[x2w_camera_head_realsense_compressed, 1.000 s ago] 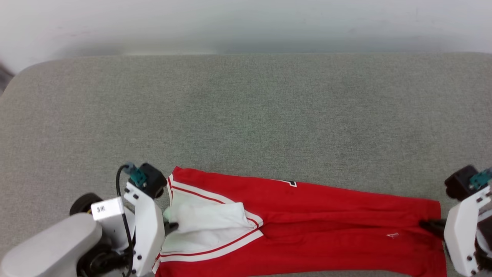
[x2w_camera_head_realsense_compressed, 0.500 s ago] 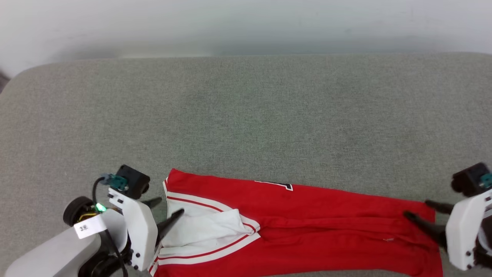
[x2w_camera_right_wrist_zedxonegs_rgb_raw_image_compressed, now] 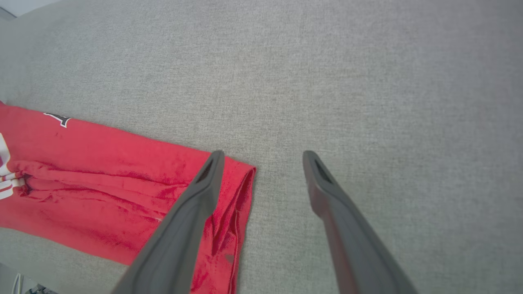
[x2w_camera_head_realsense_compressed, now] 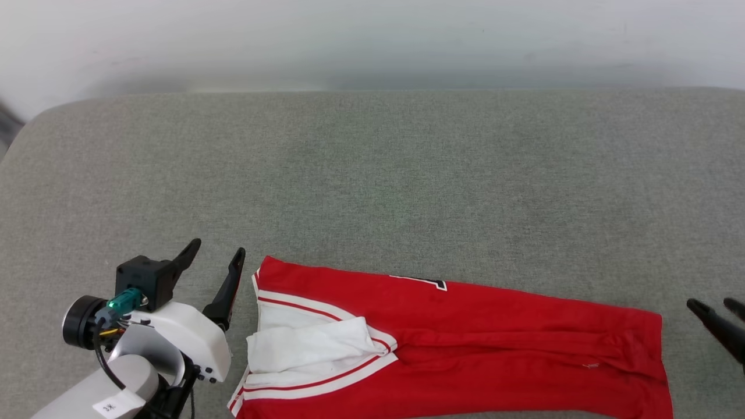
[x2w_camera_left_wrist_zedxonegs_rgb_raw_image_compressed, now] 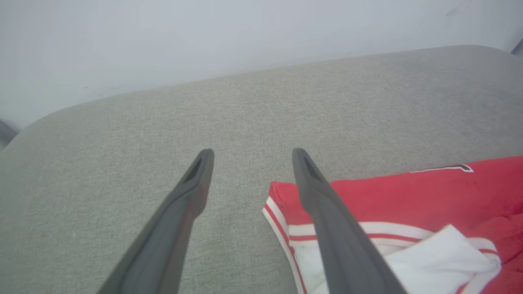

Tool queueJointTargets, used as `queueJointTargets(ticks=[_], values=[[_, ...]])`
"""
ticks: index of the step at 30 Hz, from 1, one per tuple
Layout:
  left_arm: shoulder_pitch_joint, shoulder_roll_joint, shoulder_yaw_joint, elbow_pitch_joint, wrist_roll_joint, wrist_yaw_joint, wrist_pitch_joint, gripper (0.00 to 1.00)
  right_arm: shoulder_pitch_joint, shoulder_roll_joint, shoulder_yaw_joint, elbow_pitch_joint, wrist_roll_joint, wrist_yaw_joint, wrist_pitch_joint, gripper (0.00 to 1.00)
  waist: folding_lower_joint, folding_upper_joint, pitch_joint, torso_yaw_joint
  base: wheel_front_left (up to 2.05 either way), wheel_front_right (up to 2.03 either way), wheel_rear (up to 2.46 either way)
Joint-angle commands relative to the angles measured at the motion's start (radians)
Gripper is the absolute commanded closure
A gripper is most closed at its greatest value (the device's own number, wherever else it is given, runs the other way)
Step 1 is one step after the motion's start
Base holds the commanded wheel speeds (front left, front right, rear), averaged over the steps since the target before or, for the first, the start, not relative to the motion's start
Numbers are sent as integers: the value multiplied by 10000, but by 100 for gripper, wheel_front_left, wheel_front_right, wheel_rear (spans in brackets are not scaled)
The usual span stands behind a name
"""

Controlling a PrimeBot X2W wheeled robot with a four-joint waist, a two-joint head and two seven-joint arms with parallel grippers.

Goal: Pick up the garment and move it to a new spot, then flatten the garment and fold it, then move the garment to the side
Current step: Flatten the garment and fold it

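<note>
The garment (x2w_camera_head_realsense_compressed: 477, 337) lies folded into a long red strip along the near edge of the grey surface, its white sleeve and striped trim at the left end (x2w_camera_left_wrist_zedxonegs_rgb_raw_image_compressed: 408, 245), its hem at the right (x2w_camera_right_wrist_zedxonegs_rgb_raw_image_compressed: 122, 183). A bit of black lettering peeks out at its far edge. My left gripper (x2w_camera_head_realsense_compressed: 218, 255) stands open just left of the garment's left end, nothing between its fingers (x2w_camera_left_wrist_zedxonegs_rgb_raw_image_compressed: 250, 153). At the head view's right edge my right gripper (x2w_camera_head_realsense_compressed: 713, 305) is open too, just past the hem (x2w_camera_right_wrist_zedxonegs_rgb_raw_image_compressed: 262, 156), holding nothing.
The grey fabric-covered surface (x2w_camera_head_realsense_compressed: 372, 174) stretches wide beyond the garment, with a rounded far-left corner. A pale wall (x2w_camera_head_realsense_compressed: 372, 41) runs behind it. The garment's near edge reaches the bottom of the head view.
Both grippers have opened and let go of the garment's ends, then drawn back outward, the left to the left, the right to the right. The garment has settled flat where it lay.
</note>
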Motion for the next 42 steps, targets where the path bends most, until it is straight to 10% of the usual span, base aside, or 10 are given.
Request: queueJointTargets(ticks=[1, 11, 25, 27, 42], values=[[237, -196, 282, 30, 129, 277, -212, 0, 294, 237, -177, 213, 174, -4, 110, 0, 0, -1, 61, 42, 0, 0, 0], [1695, -1581, 2964, -534, 2558, 1196, -384, 0, 763, 1410, -204, 958, 985, -4, 899, 0, 0, -1, 394, 216, 0, 0, 0], [3440, -4073, 5724, -784, 5476, 114, -378, 0, 611, 2751, 1400, 1448, 1684, -2, 1847, 0, 0, -1, 623, 463, 0, 0, 0], [3526, -4397, 5984, -724, 5791, -98, -378, 0, 490, 2811, 1546, 1483, 1745, -2, 1856, 100, 0, -1, 646, 499, 0, 0, 0], [4092, -6223, 7474, -338, 7904, -1567, -379, 0, -52, 1312, 1041, 1383, 2264, -13, 1470, 100, 0, -1, 384, 521, 0, 0, 0]])
